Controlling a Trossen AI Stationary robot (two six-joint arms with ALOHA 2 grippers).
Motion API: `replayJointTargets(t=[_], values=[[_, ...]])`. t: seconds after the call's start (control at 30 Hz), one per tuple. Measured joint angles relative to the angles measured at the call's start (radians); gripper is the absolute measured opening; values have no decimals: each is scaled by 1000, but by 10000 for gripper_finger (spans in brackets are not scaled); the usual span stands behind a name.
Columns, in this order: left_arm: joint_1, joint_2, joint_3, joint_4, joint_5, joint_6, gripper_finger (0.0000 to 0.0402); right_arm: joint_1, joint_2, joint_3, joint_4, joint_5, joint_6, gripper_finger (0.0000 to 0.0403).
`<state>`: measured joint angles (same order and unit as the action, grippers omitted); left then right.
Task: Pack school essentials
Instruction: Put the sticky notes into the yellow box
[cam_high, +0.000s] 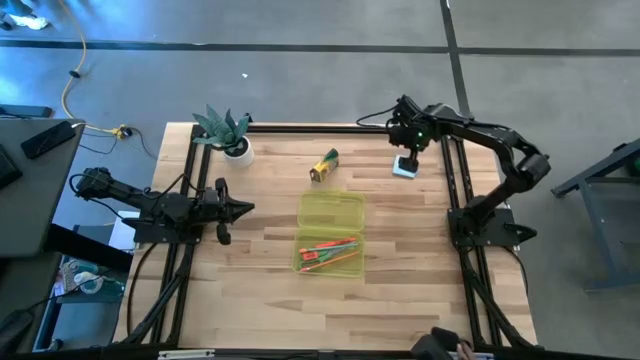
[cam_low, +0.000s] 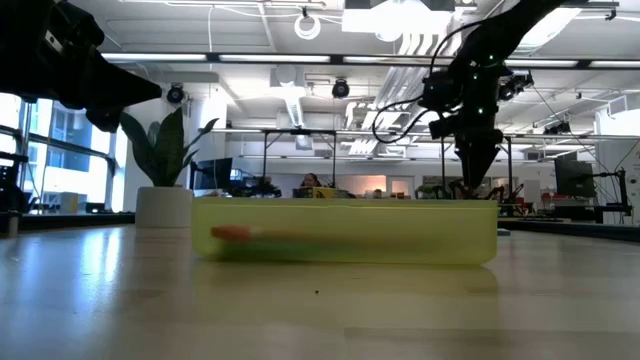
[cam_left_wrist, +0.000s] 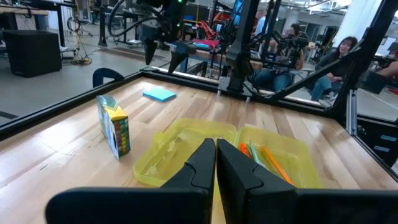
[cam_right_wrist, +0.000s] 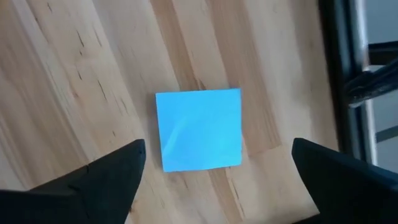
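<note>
A: Two arms stand at the wooden table (cam_high: 250, 300), which is the biggest thing here. Where are they?

B: One arm reaches in from the left edge, its left gripper (cam_high: 244, 208) high over the wood with the fingers (cam_left_wrist: 205, 163) pressed together and nothing between them. On the far right, the right gripper (cam_high: 407, 150) hangs point-down above the blue notepad (cam_right_wrist: 199, 129). Its fingers (cam_right_wrist: 112, 174) are spread wide, one on each side of the pad, and they grip nothing.

A: And the notepad itself?

B: It lies flat on the table near the far right corner, just beside the black frame rail (cam_right_wrist: 339, 37).

A: What comes next in size?

B: The yellow-green plastic case (cam_high: 331, 233), open in the middle of the table. Its near half holds orange and green pens (cam_high: 330, 252); the far half looks empty.

A: Anything between the case and the far edge?

B: A crayon box (cam_high: 324, 167) is there, apart from the case and left of the notepad. In the left wrist view it stands upright. Further left, near the far left corner, is a small plant (cam_high: 226, 128) in a white pot.

A: Anyone about?

B: People (cam_left_wrist: 339, 53) sit in the room beyond the table.
</note>
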<state>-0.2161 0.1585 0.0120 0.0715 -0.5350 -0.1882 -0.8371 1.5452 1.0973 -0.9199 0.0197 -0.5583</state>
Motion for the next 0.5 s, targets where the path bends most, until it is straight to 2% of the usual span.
replayJointTargets(t=[0.3, 0.5], values=[[0, 0, 0, 0, 0, 0, 5, 1, 137, 0, 16, 2, 0, 399], [0, 0, 0, 0, 0, 0, 5, -1, 183, 0, 16, 25, 2, 399]])
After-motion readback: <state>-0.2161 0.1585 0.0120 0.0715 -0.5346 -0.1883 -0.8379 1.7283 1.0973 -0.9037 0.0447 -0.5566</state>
